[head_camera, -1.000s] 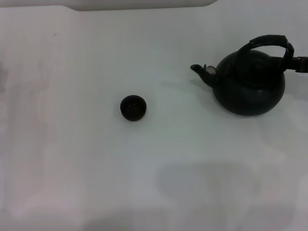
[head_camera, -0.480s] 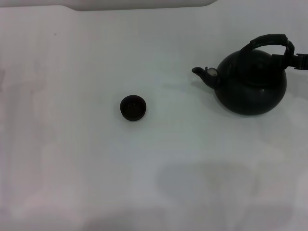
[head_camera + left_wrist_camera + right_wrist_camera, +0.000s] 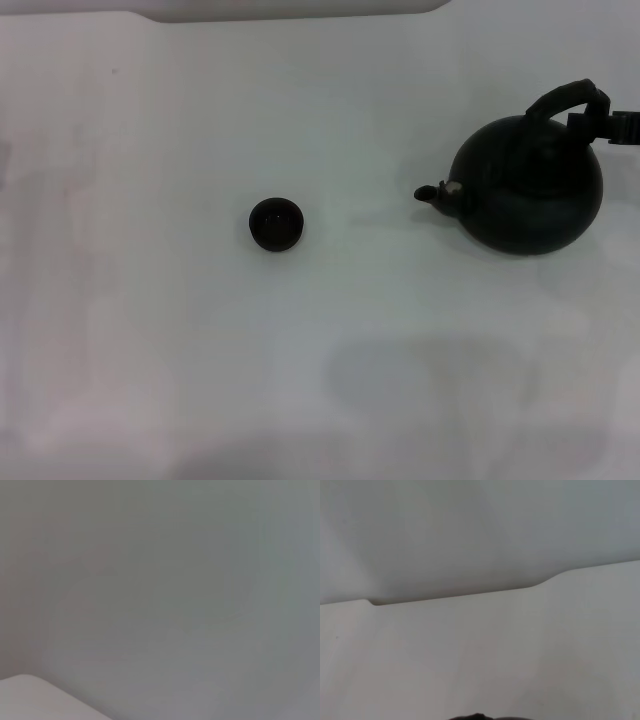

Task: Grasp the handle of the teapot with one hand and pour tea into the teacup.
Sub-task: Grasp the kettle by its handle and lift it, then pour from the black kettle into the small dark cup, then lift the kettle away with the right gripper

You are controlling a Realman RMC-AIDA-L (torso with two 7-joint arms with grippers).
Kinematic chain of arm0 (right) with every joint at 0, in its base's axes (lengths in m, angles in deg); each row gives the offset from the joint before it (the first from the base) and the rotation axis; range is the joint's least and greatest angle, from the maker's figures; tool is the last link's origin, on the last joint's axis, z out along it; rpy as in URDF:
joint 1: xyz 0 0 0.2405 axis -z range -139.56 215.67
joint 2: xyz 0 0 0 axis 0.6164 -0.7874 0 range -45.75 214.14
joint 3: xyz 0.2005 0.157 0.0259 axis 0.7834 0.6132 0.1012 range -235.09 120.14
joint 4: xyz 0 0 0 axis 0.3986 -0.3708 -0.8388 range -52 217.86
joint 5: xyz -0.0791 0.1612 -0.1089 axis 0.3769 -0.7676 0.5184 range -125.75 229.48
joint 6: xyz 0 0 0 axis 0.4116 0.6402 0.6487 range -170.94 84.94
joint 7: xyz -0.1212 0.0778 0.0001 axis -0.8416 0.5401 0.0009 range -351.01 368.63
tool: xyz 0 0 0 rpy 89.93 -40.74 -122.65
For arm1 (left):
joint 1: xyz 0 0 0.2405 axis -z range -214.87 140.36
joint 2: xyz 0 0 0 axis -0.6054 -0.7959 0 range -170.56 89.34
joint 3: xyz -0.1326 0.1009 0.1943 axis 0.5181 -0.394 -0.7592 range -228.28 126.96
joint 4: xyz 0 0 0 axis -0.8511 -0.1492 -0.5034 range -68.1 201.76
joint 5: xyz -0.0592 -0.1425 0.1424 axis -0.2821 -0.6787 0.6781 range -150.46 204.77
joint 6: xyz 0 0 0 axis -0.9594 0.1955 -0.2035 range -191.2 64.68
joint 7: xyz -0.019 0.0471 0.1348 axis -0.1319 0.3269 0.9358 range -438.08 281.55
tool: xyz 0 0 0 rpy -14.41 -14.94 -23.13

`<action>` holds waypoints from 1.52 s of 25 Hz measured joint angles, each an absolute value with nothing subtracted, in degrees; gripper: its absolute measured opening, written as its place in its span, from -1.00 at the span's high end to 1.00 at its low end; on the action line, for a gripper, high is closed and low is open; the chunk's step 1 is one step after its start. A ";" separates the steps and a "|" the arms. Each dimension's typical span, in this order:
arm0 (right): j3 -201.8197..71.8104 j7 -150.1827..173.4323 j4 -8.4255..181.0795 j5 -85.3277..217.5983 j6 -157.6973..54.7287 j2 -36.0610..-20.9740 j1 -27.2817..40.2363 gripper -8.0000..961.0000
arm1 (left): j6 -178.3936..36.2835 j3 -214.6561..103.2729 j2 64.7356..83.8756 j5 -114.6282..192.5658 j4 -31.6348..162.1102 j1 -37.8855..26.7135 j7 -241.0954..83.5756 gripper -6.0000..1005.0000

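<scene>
The teapot (image 3: 527, 185) is seen at the right of the head view, not yet tipped to pour, with its spout (image 3: 432, 192) pointing left toward the teacup (image 3: 276, 223), which stands well apart near the frame's centre on the counter (image 3: 150, 330). The right gripper (image 3: 598, 124) enters at the right edge and is closed on the handle (image 3: 568, 100), as far as can be judged; its fingers are barely seen. The left gripper is not shown.

The pot is not yet tilted to pour: the spout should be carried over the cup before any tilt is added, or tea may be spilled on the counter. A firm hold on the handle should be kept so that swinging is avoided.
</scene>
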State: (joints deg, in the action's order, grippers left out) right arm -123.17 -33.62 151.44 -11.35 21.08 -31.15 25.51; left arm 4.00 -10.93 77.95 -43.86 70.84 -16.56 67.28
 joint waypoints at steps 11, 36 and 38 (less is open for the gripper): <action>-123.25 -33.05 151.75 -11.59 21.23 -31.12 25.14 0.49 | 3.79 -10.54 77.95 -43.94 70.77 -16.33 67.30 -0.77; -131.31 -23.45 161.15 -12.46 19.34 -31.06 18.83 0.49 | 3.69 -9.79 78.05 -43.94 70.69 -16.37 67.37 -0.77; -132.53 -23.24 161.16 -12.08 18.73 -31.04 17.96 0.49 | 3.65 -9.79 78.05 -43.94 70.70 -16.36 67.37 -0.77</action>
State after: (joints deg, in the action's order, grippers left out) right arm -132.53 -23.24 161.16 -12.08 18.73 -31.04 17.96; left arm 3.65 -9.79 78.05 -43.94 70.70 -16.36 67.37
